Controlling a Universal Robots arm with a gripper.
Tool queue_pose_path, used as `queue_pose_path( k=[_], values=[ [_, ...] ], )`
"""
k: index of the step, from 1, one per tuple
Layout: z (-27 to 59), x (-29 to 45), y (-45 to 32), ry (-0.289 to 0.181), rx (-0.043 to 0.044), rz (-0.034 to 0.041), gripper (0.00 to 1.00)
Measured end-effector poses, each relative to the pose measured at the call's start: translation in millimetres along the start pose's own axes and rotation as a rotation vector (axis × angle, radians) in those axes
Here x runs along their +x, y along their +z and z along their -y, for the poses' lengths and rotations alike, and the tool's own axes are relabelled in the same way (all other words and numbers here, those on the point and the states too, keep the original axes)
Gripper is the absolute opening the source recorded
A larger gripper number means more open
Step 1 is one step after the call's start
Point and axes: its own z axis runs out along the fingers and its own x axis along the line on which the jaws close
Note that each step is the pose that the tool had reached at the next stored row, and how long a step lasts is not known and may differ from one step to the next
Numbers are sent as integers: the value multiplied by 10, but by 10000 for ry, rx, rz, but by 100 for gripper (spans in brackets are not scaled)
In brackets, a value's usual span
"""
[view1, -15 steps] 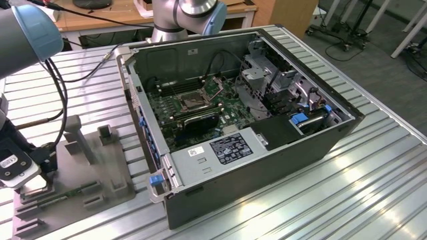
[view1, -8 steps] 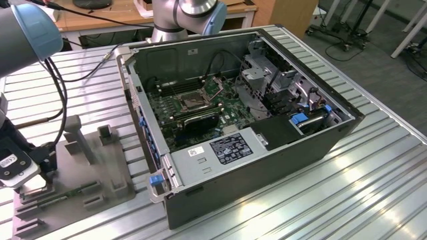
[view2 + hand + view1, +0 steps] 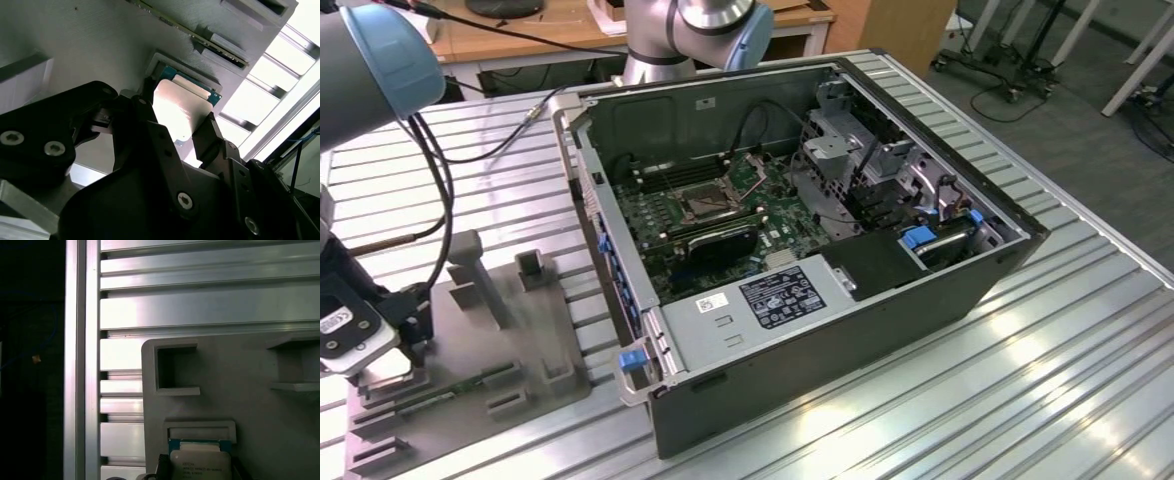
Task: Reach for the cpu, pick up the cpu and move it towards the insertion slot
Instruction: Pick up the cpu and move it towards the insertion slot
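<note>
1. Gripper (image 3: 176,116) is down low at the tray corner, straddling the cpu (image 3: 182,105). Pinching it or merely spread around it? I cannot tell.
2. The cpu shows its silvery top in both wrist views, lying flat in its recess of the grey plastic tray (image 3: 240,380), with the recess rim hard against one edge.
3. By my read the reach is done. No lift shows, since the chip looks seated in its recess, so the pick-up and the whole carry are left.
4. Just beside the chip, a green memory stick (image 3: 200,36) lies in the neighbouring holder, so room is tight on that side.
5. Upright tray posts (image 3: 480,285) stand between the gripper and the computer case (image 3: 881,310).
6. The insertion slot (image 3: 707,205) sits on the board deep inside the open case, well apart from the tray, toward the exterior view's right.
7. The case's near wall (image 3: 594,230) rises along the path, and around the slot crowd a drive cage (image 3: 834,150) and a looping cable (image 3: 754,130).
8. Above the tray and over the ribbed counter (image 3: 1014,400) there's open air.
</note>
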Motion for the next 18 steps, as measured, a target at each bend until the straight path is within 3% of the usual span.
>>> queue_pose_path(
  k=[18],
  values=[
    [0,-1,-49,0,10,2,55]
  ],
)
